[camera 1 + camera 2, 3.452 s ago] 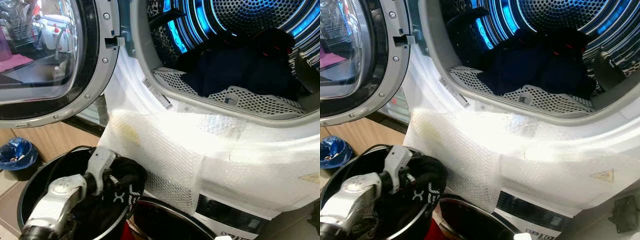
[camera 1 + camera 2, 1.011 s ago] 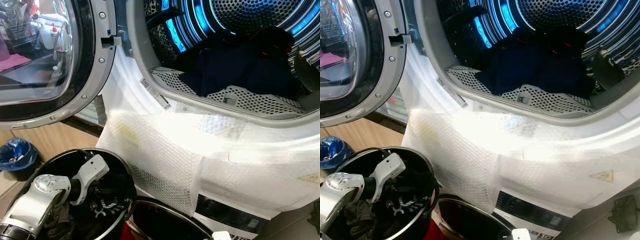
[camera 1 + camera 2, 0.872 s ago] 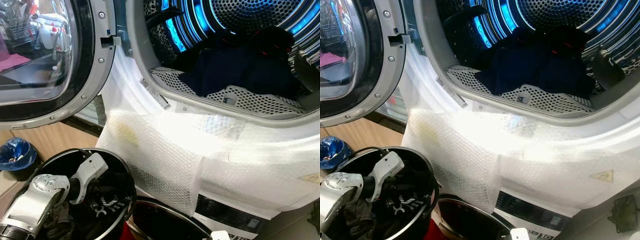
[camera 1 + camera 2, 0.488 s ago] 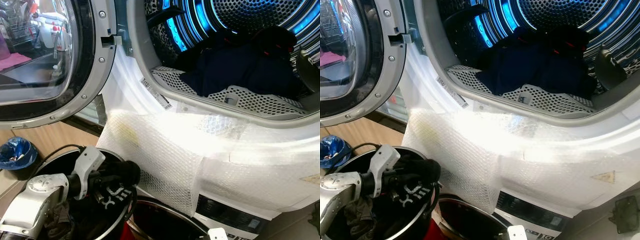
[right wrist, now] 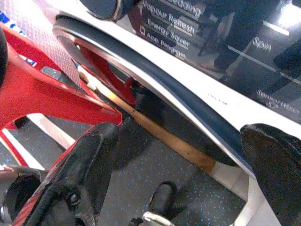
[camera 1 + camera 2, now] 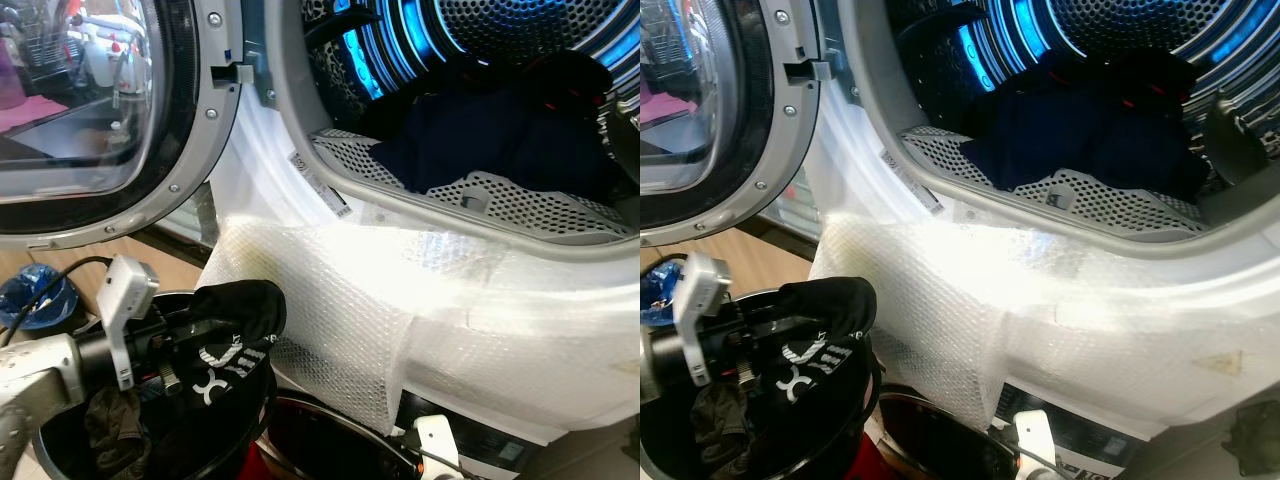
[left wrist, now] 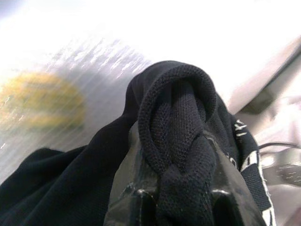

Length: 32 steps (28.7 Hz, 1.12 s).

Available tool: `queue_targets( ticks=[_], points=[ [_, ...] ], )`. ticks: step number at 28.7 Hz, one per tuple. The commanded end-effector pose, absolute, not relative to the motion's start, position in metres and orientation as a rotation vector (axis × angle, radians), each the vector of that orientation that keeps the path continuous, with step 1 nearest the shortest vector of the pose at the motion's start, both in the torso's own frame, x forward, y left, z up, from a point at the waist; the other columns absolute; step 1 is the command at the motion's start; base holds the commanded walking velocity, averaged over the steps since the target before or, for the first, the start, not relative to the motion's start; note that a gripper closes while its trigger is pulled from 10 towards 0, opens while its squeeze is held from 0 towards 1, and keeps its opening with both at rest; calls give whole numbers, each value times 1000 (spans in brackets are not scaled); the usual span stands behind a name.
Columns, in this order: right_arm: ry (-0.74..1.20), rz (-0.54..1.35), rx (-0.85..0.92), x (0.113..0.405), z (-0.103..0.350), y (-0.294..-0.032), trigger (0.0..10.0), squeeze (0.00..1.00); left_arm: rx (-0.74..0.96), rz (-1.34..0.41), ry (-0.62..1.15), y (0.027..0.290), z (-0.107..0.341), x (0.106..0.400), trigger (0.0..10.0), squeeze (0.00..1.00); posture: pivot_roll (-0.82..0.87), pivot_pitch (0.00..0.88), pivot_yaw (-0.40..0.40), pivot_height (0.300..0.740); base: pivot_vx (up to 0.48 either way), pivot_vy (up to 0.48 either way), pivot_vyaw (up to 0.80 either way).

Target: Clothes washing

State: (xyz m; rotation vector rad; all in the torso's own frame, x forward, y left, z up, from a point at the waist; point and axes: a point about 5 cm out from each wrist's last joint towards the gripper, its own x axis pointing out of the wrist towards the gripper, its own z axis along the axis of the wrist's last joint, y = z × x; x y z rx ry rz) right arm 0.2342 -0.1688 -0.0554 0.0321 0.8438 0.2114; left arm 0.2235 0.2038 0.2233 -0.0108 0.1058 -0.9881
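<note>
My left gripper (image 6: pixel 205 330) is shut on a black garment with white print (image 6: pixel 238 325), held just above the rim of a round black basket (image 6: pixel 248 425) at the lower left. In the left wrist view the black fabric (image 7: pixel 176 117) is folded over and pinched between the fingers. More dark cloth (image 6: pixel 115 430) hangs inside the basket. Above it the washing machine's drum (image 6: pixel 520 40) stands open, lit blue, with dark clothes (image 6: pixel 480 140) lying in it. My right gripper (image 5: pixel 183 160) is open, low down by the machine's front panel.
The round glass door (image 6: pixel 90 110) is swung open to the left. Bubble wrap (image 6: pixel 400 300) covers the machine's front below the opening. The round door of a lower washing machine is under it. A small bin with a blue bag (image 6: pixel 35 300) sits on the floor at left.
My left gripper has risen out of the black basket with the black garment and now points toward the machine. The view has shifted slightly.
</note>
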Motion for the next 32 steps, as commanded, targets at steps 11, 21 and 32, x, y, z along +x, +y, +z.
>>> queue_targets(
  ticks=[11, 21, 32],
  points=[
    [737, 409, 103, 238, -37, -207, 10000, 988, 18, -1081, 134, 206, 251, 199, 0, 0, 135, 26, -52, 740, 0, 0, 0],
    [704, 983, 107, 191, -12, -236, 10000, 1000, 9, -1133, 134, 198, 253, 203, 0, 0, 96, 12, -44, 740, 0, 0, 0],
    [296, 1328, 258, 190, 77, -169, 10000, 1000, -4, -1205, 138, 187, 255, 215, 0, 0, 55, 32, -20, 740, 0, 0, 0]
  ],
)
